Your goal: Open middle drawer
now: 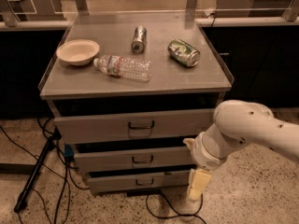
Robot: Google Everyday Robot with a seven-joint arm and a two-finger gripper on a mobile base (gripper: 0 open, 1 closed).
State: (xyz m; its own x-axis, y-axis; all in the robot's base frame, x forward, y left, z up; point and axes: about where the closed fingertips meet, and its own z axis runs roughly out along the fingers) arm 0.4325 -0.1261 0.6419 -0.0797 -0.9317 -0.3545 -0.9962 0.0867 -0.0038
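The middle drawer (pixel 103 161) is the grey metal front between a taller drawer (pixel 93 127) above and a shorter one (pixel 107 183) below. Its small dark loop handle (pixel 142 159) sits at centre. A dark gap shows above its front. My gripper (pixel 195 186) hangs pointing down from the white arm (pixel 243 129), at the cabinet's lower right corner. It is just right of the middle and bottom drawer fronts, well to the right of the handle, and holds nothing that I can see.
On the cabinet top (pixel 205 78) lie a cream bowl (pixel 78 51), a plastic bottle (pixel 122 67), a silver can (pixel 138 38) and a green can (pixel 184 52). Cables (pixel 163 209) lie on the floor below the drawers. A black stand (pixel 37 171) leans at the left.
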